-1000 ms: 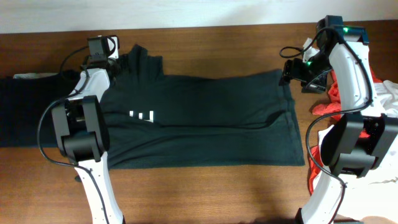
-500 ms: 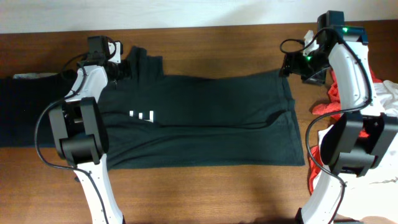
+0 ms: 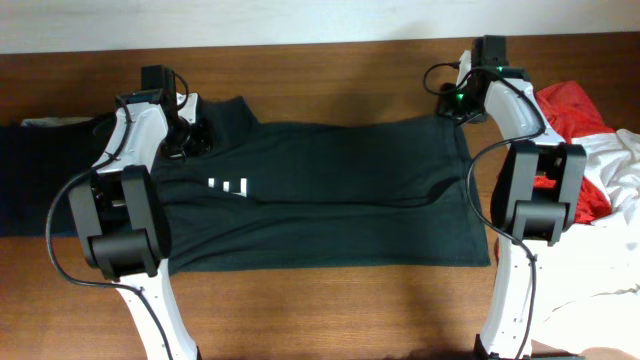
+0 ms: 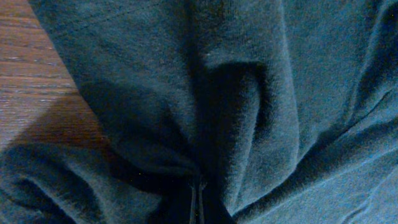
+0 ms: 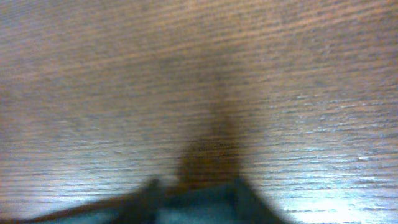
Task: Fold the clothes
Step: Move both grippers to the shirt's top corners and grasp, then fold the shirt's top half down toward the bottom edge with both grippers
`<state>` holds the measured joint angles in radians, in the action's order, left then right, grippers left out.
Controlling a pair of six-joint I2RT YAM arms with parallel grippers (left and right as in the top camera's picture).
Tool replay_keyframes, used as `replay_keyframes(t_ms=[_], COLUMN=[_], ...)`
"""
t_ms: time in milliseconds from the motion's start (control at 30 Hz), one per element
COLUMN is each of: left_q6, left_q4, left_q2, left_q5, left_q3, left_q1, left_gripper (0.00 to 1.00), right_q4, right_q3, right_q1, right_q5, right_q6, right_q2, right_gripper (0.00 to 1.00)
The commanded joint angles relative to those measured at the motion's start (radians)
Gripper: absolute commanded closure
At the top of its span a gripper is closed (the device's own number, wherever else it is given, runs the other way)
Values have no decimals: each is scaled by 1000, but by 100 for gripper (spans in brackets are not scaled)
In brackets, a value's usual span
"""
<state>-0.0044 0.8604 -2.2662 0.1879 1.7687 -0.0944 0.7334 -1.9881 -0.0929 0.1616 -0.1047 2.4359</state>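
Note:
The clothes' main piece, a black T-shirt (image 3: 330,190) with white lettering (image 3: 227,185), lies spread flat across the table. My left gripper (image 3: 193,138) sits at the shirt's far left corner, beside the raised collar and sleeve. In the left wrist view, dark cloth (image 4: 261,93) fills the frame and bunches around the left gripper (image 4: 198,202), which is shut on it. My right gripper (image 3: 452,108) is at the shirt's far right corner. The right wrist view is blurred: its gripper (image 5: 199,202) has two dark fingertips (image 5: 149,194) standing apart with the shirt's edge (image 5: 199,208) between them.
A red garment (image 3: 570,110) and a white one (image 3: 620,200) are heaped at the right edge behind the right arm. Another dark garment (image 3: 40,180) lies at the far left. Bare wooden table (image 3: 330,300) runs along the front and back of the shirt.
The left gripper has shut on the shirt's far left corner. The right gripper has swung left and toward the back, onto the shirt's far right corner, with its fingers drawing closer.

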Motion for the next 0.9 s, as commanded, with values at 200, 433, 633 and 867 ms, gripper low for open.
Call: replay_keyframes(t_ms=[200,433,633,867], left_q6=[-10,-10,-10,-10], left_q4=[43,156,439,608], left_q2=[53,248,270,330], left_q5=[11,10,11,11], left_q3=[-7,-5,-5,-5], left_q1=[-7,-66,-113,-173], left_gripper=[100,100,100,100], right_q4=[166,603,911,966], right_q3=[-21,-207,-211,-112], right_q1=[4,-12,-26,-44], right_q5=[-148,-147,-148,-87], right_q6=[-68,-91,-85,-10], right_q2=[-10,-175,-232,-244], right_gripper=[96,96,96,96])
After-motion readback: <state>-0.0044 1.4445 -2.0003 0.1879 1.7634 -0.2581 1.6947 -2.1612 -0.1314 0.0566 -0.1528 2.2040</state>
